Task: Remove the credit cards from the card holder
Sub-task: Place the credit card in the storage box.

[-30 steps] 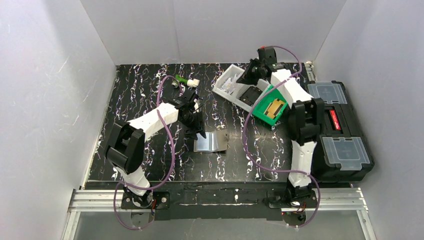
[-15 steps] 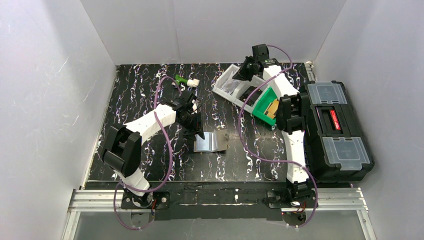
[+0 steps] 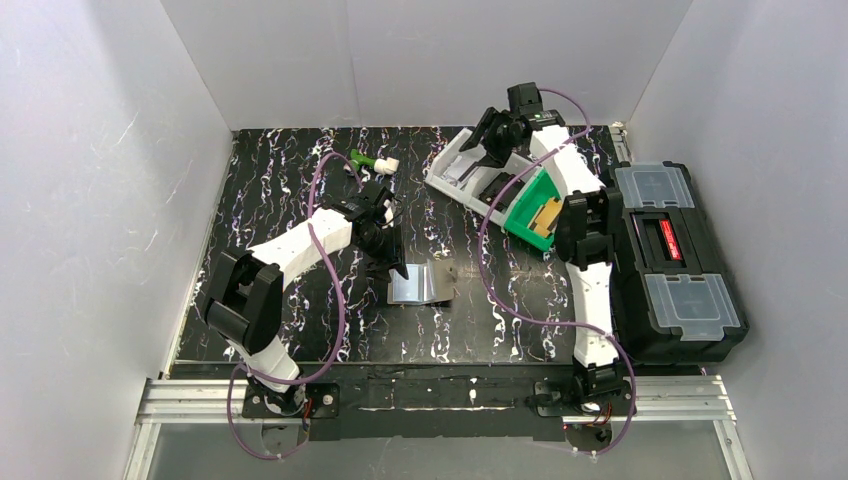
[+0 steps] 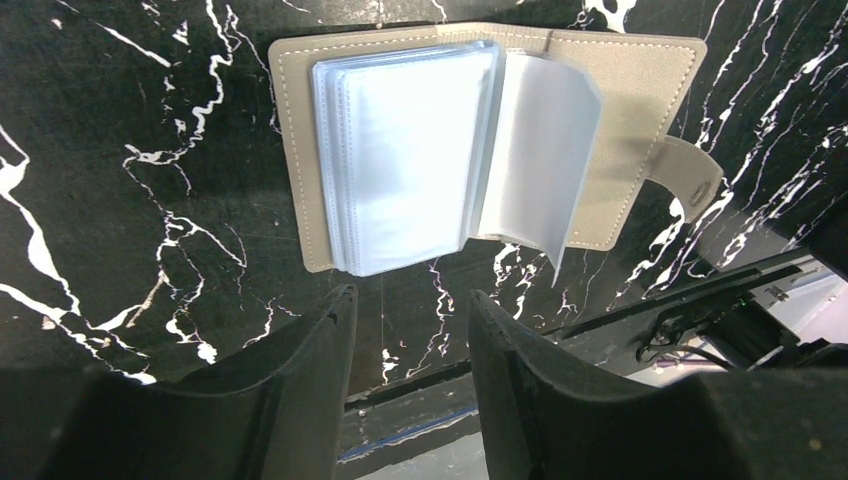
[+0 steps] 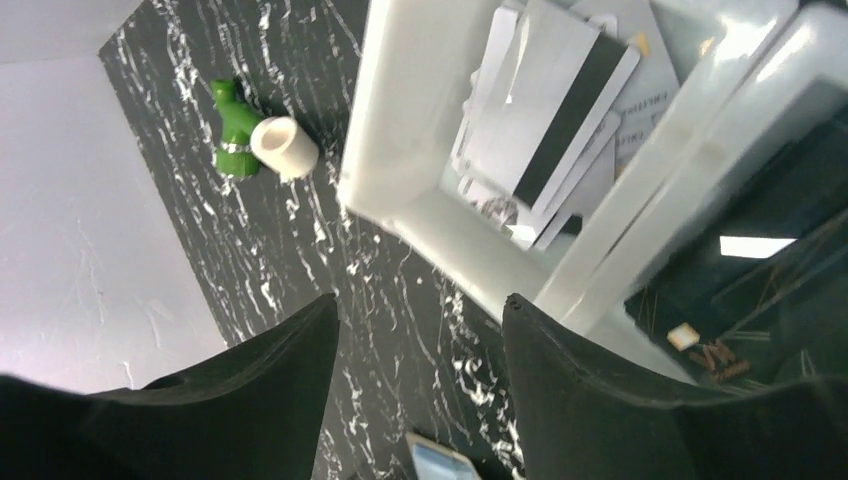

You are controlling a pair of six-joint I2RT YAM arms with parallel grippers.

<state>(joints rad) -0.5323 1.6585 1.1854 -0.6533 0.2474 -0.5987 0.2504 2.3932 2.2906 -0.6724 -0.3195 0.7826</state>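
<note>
Shifted slightly since a moment ago, the right end effector [image 5: 420, 310] hangs over the white bin [image 5: 400, 130], fingers spread and empty above the credit cards [image 5: 550, 110] inside. Unmoved, the left end effector [image 4: 410, 300] stays spread beside the open card holder [image 4: 480, 140] on the table [image 4: 120, 200].

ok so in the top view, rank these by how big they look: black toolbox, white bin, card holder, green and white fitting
1. black toolbox
2. white bin, though the right arm hides part of it
3. card holder, lying open
4. green and white fitting
</note>
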